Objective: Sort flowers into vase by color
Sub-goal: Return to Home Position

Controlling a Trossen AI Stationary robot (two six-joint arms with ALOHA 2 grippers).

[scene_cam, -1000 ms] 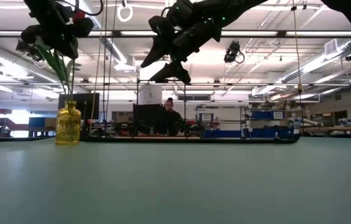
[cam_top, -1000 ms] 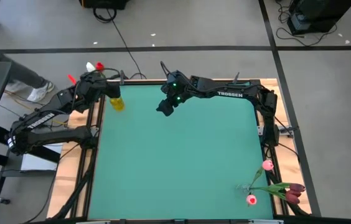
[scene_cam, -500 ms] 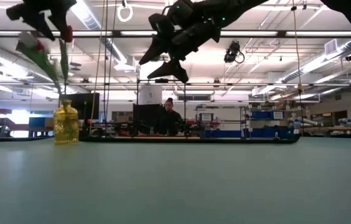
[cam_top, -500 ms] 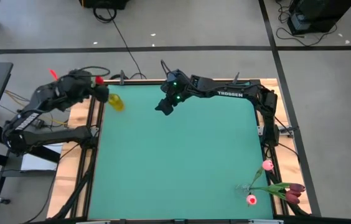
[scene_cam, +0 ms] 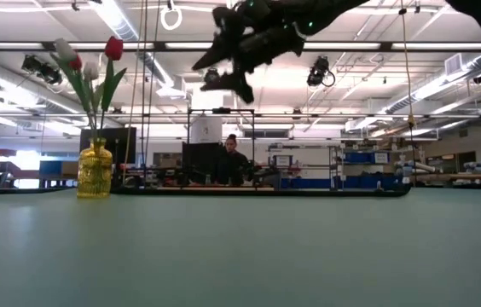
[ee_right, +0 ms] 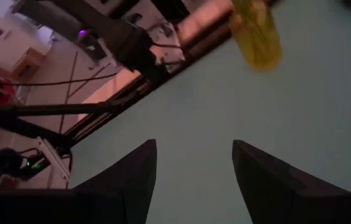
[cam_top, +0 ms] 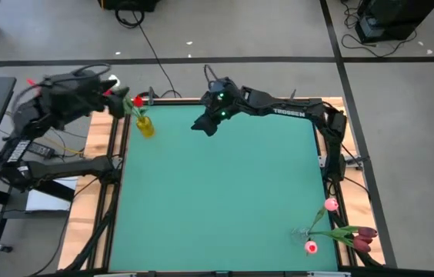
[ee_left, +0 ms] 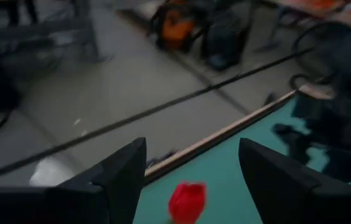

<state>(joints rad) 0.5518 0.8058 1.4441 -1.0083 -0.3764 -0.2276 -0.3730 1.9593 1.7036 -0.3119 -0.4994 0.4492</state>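
Observation:
A yellow vase (cam_top: 145, 128) (scene_cam: 94, 170) stands at the table's far left corner. Red and white flowers (scene_cam: 87, 68) stand with their stems in it, and the tallest has a red head (scene_cam: 114, 48) (ee_left: 187, 200). My left gripper (cam_top: 117, 105) (ee_left: 192, 155) is open, just beyond the table's left edge beside the vase, with nothing between its fingers. My right gripper (cam_top: 204, 125) (ee_right: 194, 149) hangs open and empty in the air over the far middle of the table. Four more flowers, two with pink (cam_top: 330, 204) and two with maroon (cam_top: 363, 238) heads, are at the table's near right corner.
The green table top (cam_top: 225, 192) lies bare between the vase and the flowers at the near right. A wooden frame (cam_top: 105, 177) borders the table. A person (scene_cam: 232, 158) sits at a desk in the room behind.
My left gripper has let go of the red flower, risen and drawn back toward the table's left, past the edge. The flower's stem now stands in the vase with the others, its head upright. My right gripper has risen a little.

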